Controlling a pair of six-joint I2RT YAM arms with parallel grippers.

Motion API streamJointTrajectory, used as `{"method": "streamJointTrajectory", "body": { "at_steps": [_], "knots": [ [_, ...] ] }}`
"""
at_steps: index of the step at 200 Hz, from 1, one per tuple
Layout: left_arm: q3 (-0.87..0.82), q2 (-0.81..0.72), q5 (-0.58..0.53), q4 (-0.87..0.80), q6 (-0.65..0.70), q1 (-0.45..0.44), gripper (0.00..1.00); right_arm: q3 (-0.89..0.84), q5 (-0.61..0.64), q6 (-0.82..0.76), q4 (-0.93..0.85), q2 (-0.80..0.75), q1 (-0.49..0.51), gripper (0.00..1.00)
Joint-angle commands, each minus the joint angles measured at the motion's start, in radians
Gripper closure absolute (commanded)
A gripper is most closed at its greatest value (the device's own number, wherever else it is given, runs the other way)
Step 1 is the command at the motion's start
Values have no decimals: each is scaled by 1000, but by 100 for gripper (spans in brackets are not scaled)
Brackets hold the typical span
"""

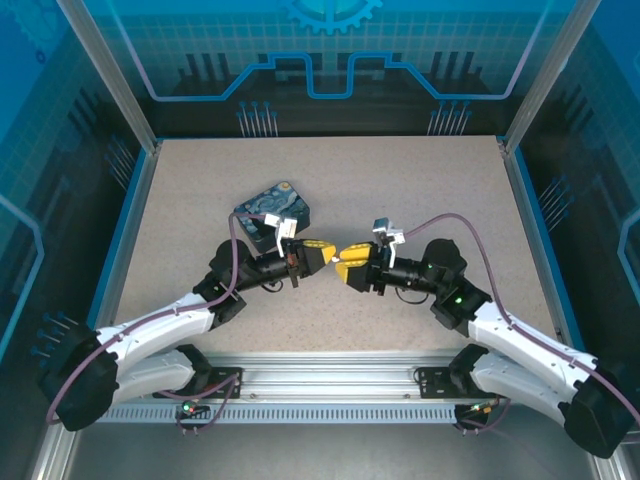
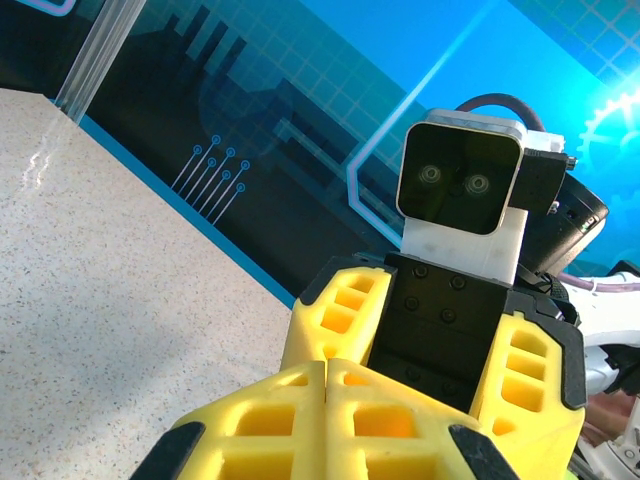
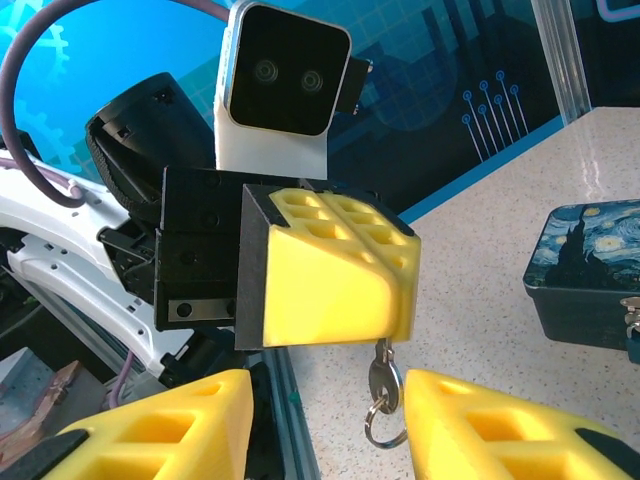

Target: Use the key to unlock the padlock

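Note:
The key (image 3: 383, 372) is a small grey metal key with a wire ring (image 3: 384, 426) hanging under it. Its blade is pinched in the tip of my left gripper (image 3: 403, 296), which is shut on it. My right gripper (image 3: 328, 392) is open, one yellow finger on each side of the hanging key, and the right finger (image 3: 500, 430) is almost against the ring. From above, the two grippers (image 1: 328, 250) (image 1: 346, 266) meet tip to tip over mid-table. A small silvery piece (image 3: 631, 314) on the tin's front is cut by the frame edge; I cannot tell whether it is the padlock.
The starry-night painted tin (image 1: 272, 212) lies just behind the left gripper, and its end also shows at the right of the right wrist view (image 3: 585, 270). The speckled tabletop (image 1: 420, 190) is walled by blue panels. An aluminium rail (image 1: 330, 380) runs along the near edge.

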Motion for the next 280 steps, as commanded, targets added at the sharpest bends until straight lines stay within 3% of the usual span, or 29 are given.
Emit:
{"method": "streamJointTrajectory", "body": {
  "at_steps": [1, 194, 280],
  "knots": [
    [1, -22, -17, 33, -1, -8, 100, 31, -4, 1, 30, 10, 17, 57],
    [-17, -32, -34, 37, 0, -8, 100, 42, 3, 17, 64, 38, 30, 84],
    [-22, -19, -29, 61, -11, -7, 100, 57, 8, 44, 78, 57, 36, 89]
  ]
}}
